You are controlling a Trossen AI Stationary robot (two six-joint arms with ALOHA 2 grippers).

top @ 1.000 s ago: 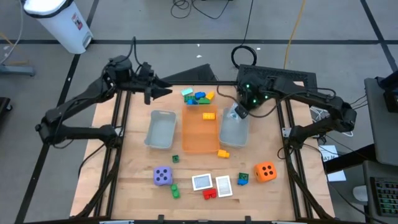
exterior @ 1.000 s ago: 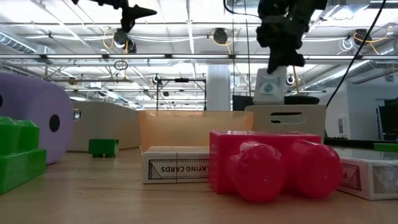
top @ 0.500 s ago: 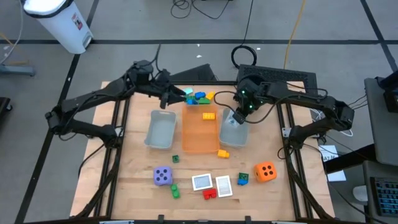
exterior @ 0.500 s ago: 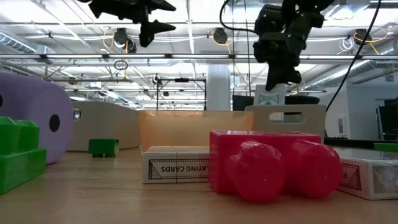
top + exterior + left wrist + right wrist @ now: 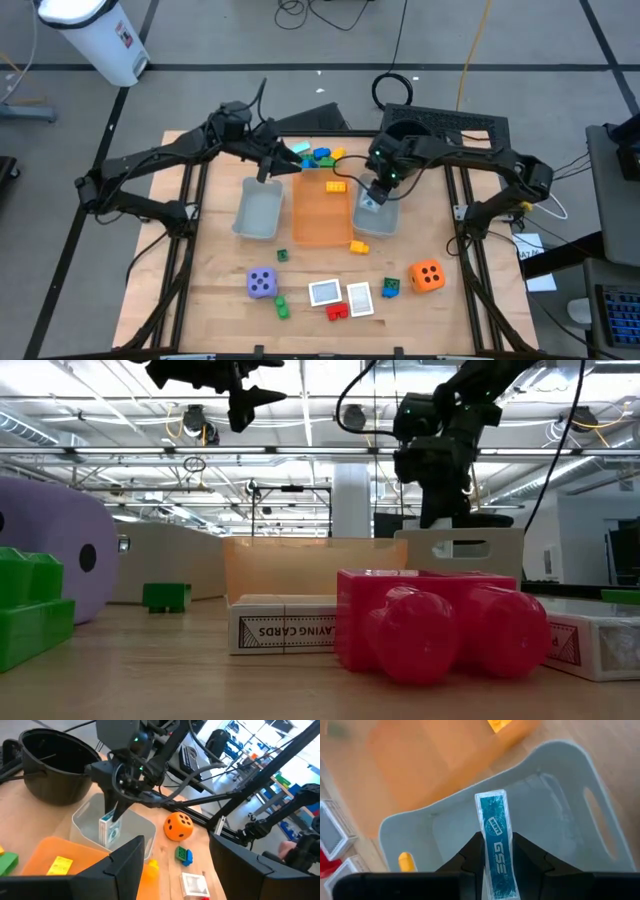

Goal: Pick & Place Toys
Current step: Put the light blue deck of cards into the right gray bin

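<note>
Left gripper [image 5: 268, 165] hangs over the far end of the left grey tray [image 5: 258, 209], fingers apart, nothing between them; brick pile [image 5: 318, 157] sits just at its 3 o'clock at the far edge of the table; orange tray [image 5: 324, 207] in the middle holds one yellow brick [image 5: 335, 186].

Right gripper [image 5: 372, 192] is clamped on a card box [image 5: 496, 846], whitish with a blue face, held edge-on between the two fingers; the box points down into the right grey tray [image 5: 379, 212], directly below the gripper; its long axis runs with the fingers, so roughly upright over the tray's far half; left wrist view shows the box's lower end inside the tray walls, whether it touches the floor I can't tell.

Key relation: box already above and inside the tray mouth, so the likely next move is just letting go; right arm is the one on it, left arm nearer the brick pile.

Near half of table: purple die [image 5: 262, 283] at 7 o'clock, two cards [image 5: 340, 295] and red brick [image 5: 337, 311] at 6, orange die [image 5: 427, 275] at 5.
</note>
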